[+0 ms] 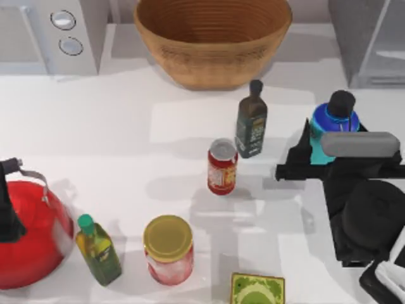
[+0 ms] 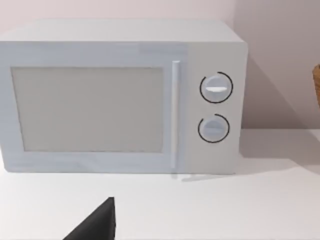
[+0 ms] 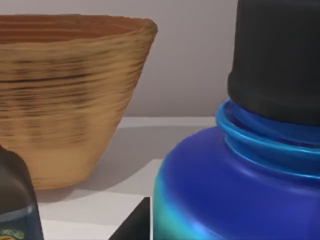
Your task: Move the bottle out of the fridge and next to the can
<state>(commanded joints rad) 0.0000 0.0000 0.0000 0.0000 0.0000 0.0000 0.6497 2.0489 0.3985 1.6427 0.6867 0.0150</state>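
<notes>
The turquoise-blue bottle (image 1: 329,123) with its black cap (image 1: 342,102) stands over the table's right side, outside the grey fridge (image 1: 370,41) at the back right corner. My right gripper (image 1: 333,138) is shut on the bottle's body, and one dark finger (image 3: 134,225) shows beside the blue shoulder (image 3: 225,190) in the right wrist view. The red can (image 1: 222,166) with a silver top stands near the table's middle, well to the left of the bottle. My left gripper (image 2: 95,227) is parked facing the microwave (image 2: 120,97).
A dark green glass bottle (image 1: 251,120) stands between can and bottle. A wicker basket (image 1: 212,38) sits at the back, the microwave (image 1: 57,31) at the back left. In front are a yellow-lidded jar (image 1: 168,250), small oil bottle (image 1: 98,250), red kettle (image 1: 28,234) and green box (image 1: 257,291).
</notes>
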